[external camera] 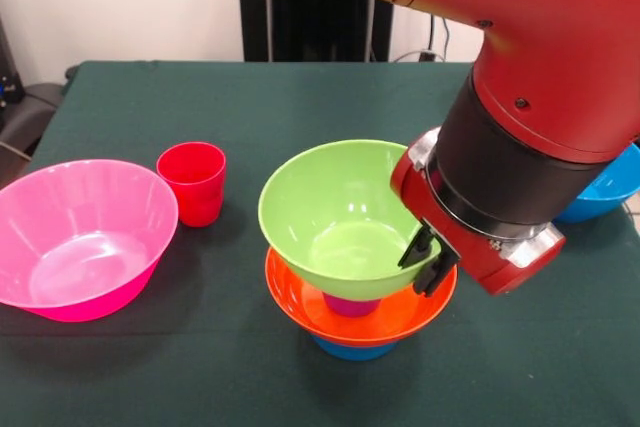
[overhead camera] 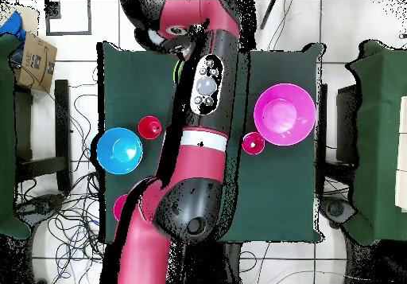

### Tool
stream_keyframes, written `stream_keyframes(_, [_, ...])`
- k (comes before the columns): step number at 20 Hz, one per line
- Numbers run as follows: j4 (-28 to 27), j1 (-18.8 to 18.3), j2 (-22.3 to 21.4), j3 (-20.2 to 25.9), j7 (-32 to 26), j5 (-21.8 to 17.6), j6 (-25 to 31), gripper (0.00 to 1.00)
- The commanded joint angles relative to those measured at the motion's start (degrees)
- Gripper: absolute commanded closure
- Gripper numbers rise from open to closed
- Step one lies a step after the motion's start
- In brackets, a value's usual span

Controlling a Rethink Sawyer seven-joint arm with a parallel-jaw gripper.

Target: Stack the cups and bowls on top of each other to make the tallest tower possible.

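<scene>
A lime green bowl (external camera: 335, 209) is held tilted over the tower: a small magenta piece (external camera: 350, 305) under it, then an orange bowl (external camera: 300, 297), then a blue bowl (external camera: 355, 350) at the bottom. My gripper (external camera: 428, 262) is at the green bowl's right rim, one black finger inside and one outside, shut on it. A red cup (external camera: 192, 182) stands to the left, and a large pink bowl (external camera: 80, 237) lies further left. In the overhead view my arm hides the tower and the gripper; the pink bowl (overhead camera: 284, 114) and the red cup (overhead camera: 253, 143) show at the right.
A large blue bowl (external camera: 608, 192) lies behind my arm at the right, also seen as the blue bowl (overhead camera: 120, 149) from above, with a second red cup (overhead camera: 149, 126) beside it. A magenta piece (overhead camera: 119, 208) peeks out by the arm. The dark green table (external camera: 200, 97) carries everything.
</scene>
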Motion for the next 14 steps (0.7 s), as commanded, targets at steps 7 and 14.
stream_keyframes(7, [14.6,4.2,-6.6,7.4,-1.2,-6.9,-2.3,1.0])
stream_keyframes(14, [17.1,4.8,-8.6,8.5,-3.0,-7.7,-1.7,1.0])
